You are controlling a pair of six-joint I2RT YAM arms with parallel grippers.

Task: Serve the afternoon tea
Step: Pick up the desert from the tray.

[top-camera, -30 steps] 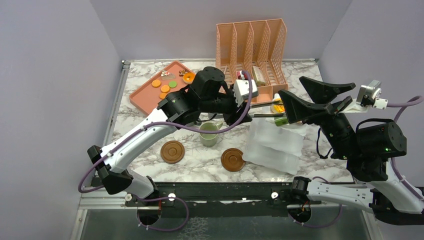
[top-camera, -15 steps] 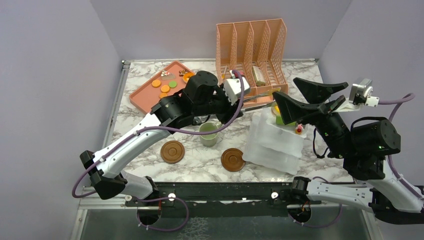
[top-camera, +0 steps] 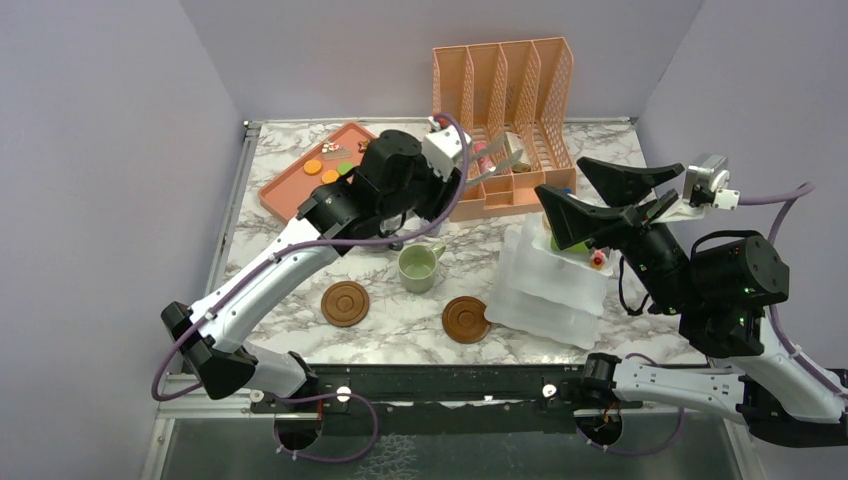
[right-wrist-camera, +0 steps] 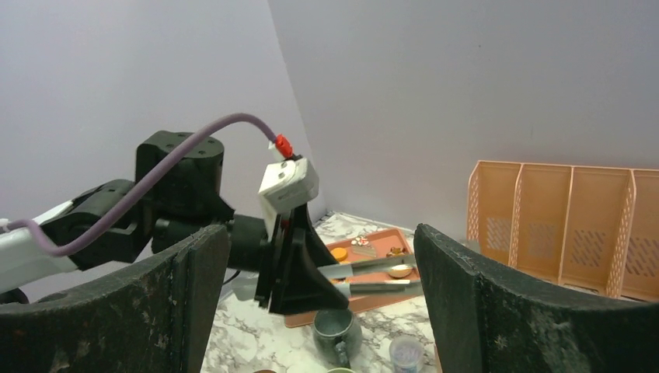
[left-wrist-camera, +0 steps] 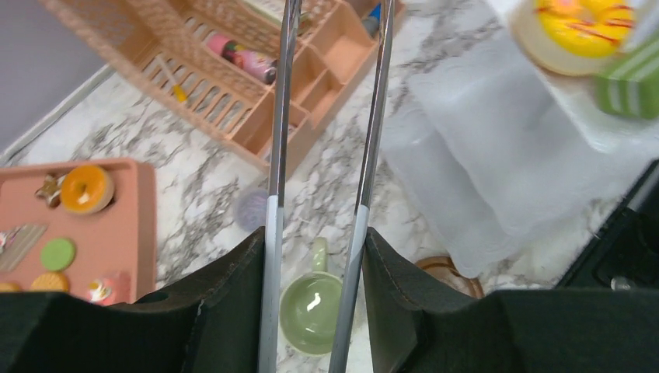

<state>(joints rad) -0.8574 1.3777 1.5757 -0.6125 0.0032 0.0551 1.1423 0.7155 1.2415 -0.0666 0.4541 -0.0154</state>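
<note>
My left gripper [top-camera: 468,178] is shut on metal tongs [top-camera: 497,164], whose two arms [left-wrist-camera: 272,155] run between its jaws and out of the top of the left wrist view. The tong tips hang over the front of the organizer. A pale green mug [top-camera: 418,268] stands below them, with two brown coasters [top-camera: 345,302] [top-camera: 465,318] nearer me. A grey-blue mug [right-wrist-camera: 336,330] stands under the left arm. Cookies and an orange donut [left-wrist-camera: 85,189] lie on the pink tray [top-camera: 290,190]. A yellow donut [left-wrist-camera: 579,31] and green cake [left-wrist-camera: 629,85] sit on the white stand [top-camera: 550,295]. My right gripper [top-camera: 565,182] hangs open above that stand.
A peach slotted organizer [top-camera: 505,90] stands at the back, with a small pink bottle [left-wrist-camera: 242,59] lying in it. A tiny lilac cup [left-wrist-camera: 251,208] stands beside the mugs. Lilac walls close in both sides.
My left arm has drawn the tongs back from the white stand, leftwards and towards the organizer. The right gripper has shifted slightly left and stays open.
</note>
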